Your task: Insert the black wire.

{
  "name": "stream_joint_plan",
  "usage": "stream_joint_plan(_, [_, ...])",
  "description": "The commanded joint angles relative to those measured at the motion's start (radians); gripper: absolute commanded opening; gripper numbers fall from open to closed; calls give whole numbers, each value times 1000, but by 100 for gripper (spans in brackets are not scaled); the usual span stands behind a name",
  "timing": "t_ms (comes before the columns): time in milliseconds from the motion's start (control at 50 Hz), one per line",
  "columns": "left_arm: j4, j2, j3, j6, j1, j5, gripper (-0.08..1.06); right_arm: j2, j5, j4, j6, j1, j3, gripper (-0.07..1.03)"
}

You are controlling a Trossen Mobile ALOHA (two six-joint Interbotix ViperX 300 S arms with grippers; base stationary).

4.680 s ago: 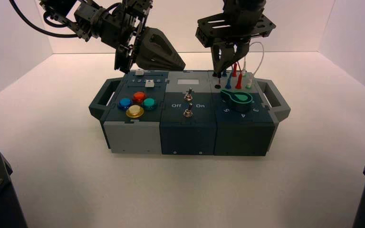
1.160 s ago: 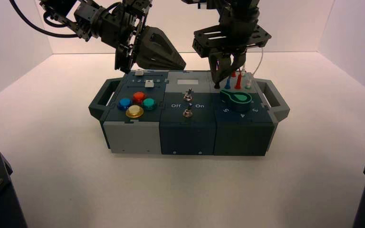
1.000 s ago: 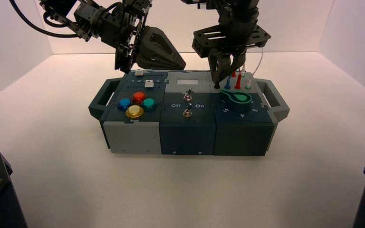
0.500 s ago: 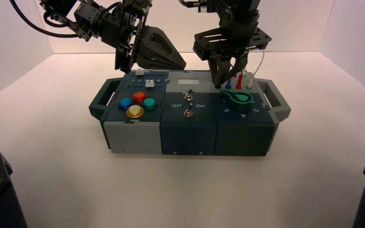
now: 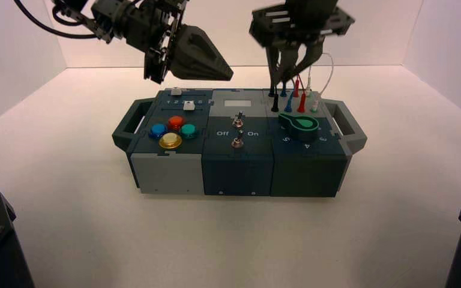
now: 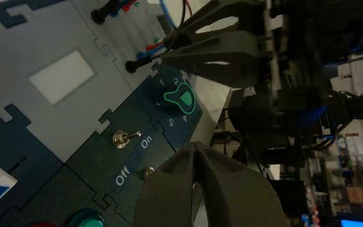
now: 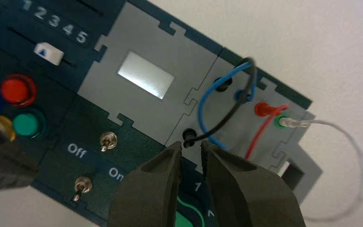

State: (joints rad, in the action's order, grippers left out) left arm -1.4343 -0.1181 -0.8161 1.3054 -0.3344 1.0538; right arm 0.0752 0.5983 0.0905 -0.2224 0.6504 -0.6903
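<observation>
Black wire looks seated both ends; right end effector open at box's 1 o'clock, left end effector closed at 12; only retreat left to do

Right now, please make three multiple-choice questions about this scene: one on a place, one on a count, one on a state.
1. Where is the dial knob?
A) among the coloured buttons
B) in front of the wire plugs
C) beside the sliders

2. How many round coloured push buttons has the box?
A) two
B) six
C) four

3. How is the black wire?
A) plugged in at both ends
B) lying off the box
C) with both ends loose

Right letters:
1 B, the high view shows it nearer than the plugs.
2 C, red, blue, green and yellow.
3 A, both black plugs stand in the panel.
</observation>
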Motion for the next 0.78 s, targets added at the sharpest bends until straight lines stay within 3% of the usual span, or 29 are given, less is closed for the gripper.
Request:
stream_joint_plan(20, [17,46,18,6,32,3,-3,58,18,2,20,6,15,24])
stream_joint_plan(180, [29,52,11,6,52,3,-3,89,38,0,44,18,17,24])
stream_joint_plan(780, [38,55,18,8,55,3,-3,100,44,-2,44,32,23,24])
